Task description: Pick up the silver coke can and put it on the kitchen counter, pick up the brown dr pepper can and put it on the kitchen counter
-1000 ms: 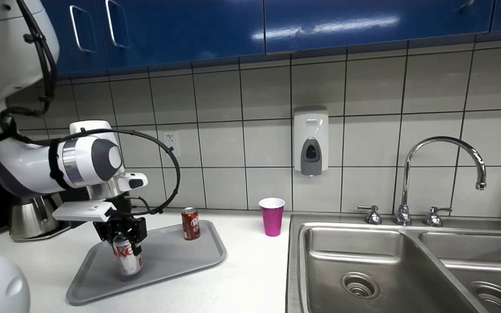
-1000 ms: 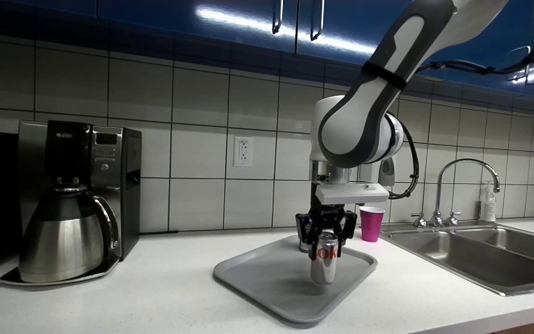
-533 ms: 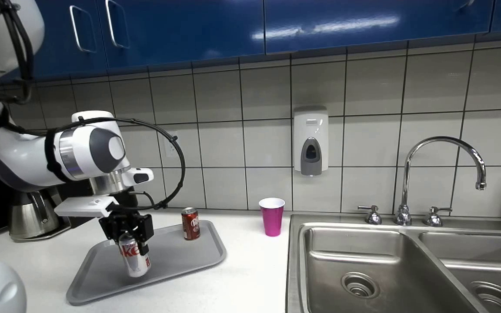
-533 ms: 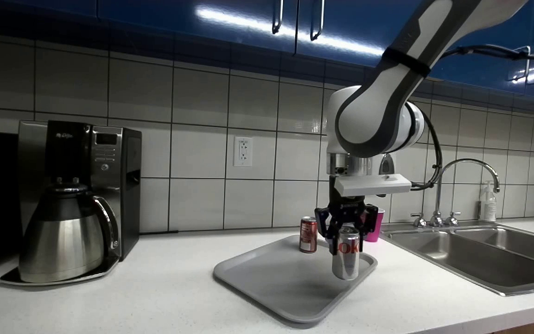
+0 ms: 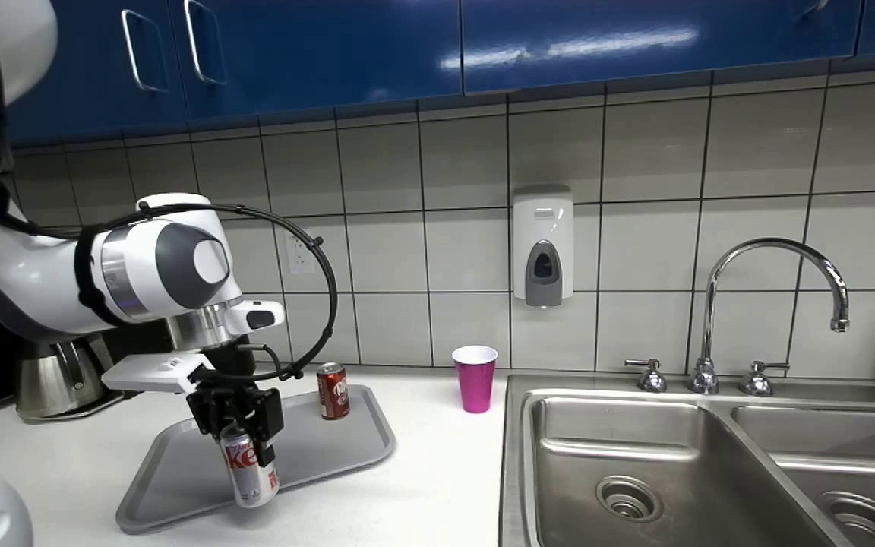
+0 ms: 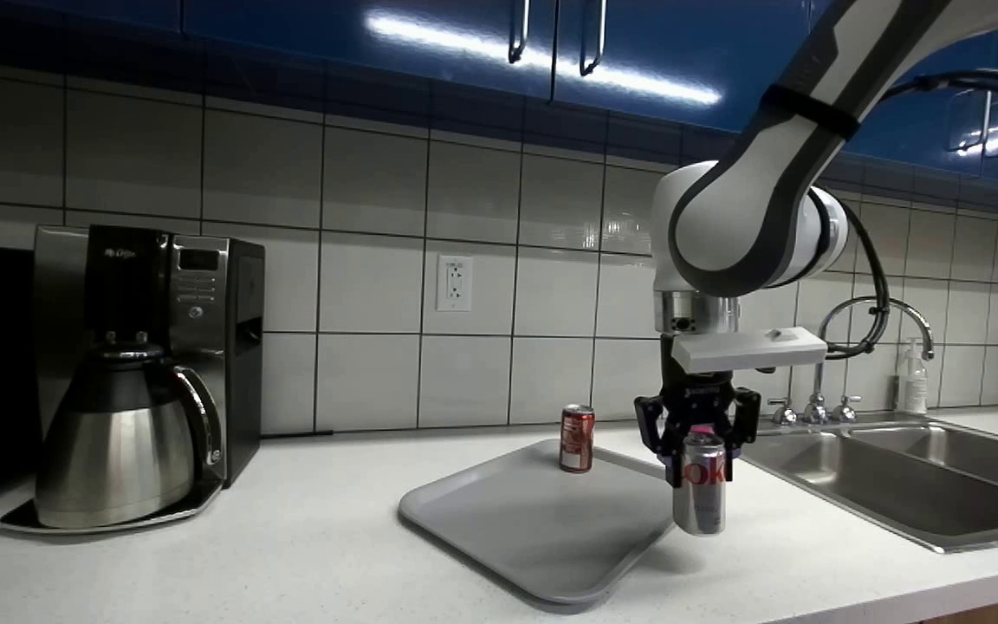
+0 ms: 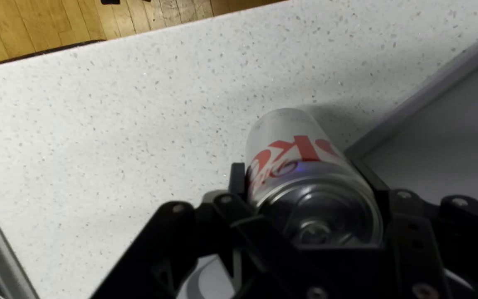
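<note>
1. In an exterior view, your silver coke can [image 5: 252, 479] shows in front of the near rim of the grey tray [image 5: 323, 448], its long axis leaning, base farther out than top.
2. In an exterior view, your gripper [image 6: 703, 475] points down just right of the tray, the can nearly upright in its grasp. The brown dr pepper can [image 6: 576, 438] stands on the tray by the far corner.
3. In the wrist view, your fingers [image 7: 237, 178] pinch the can from both sides. Its base is over the kitchen counter [image 7: 139, 124], just beside the tray's rim; you can't tell whether it touches. The set-down likely turns on that gap: move slightly farther off the tray and straighten the lean before letting go.
</note>
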Robot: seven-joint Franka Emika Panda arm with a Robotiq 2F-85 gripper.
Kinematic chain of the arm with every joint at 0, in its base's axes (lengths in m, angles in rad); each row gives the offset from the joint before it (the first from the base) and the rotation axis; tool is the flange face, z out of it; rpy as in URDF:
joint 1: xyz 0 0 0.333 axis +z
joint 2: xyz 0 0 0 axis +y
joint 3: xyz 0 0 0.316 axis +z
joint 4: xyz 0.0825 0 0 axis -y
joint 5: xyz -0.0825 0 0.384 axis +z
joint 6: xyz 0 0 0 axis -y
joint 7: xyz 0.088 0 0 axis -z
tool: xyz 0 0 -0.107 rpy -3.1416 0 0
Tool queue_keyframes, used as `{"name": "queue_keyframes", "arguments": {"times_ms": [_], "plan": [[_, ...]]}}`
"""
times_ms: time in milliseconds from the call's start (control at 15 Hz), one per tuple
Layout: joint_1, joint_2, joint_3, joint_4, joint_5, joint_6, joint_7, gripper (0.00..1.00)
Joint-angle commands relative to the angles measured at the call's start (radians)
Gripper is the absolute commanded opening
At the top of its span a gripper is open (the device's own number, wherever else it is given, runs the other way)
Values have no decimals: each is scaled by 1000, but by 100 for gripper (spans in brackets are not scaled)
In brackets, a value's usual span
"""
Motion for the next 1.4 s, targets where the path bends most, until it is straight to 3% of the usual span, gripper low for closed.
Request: {"name": "queue_keyframes", "arguments": {"times_ms": [0, 1333], "plan": [[-33, -46, 11, -34, 0, -27, 18, 38], [-78, 76, -10, -21, -18, 106, 14, 38]]}}
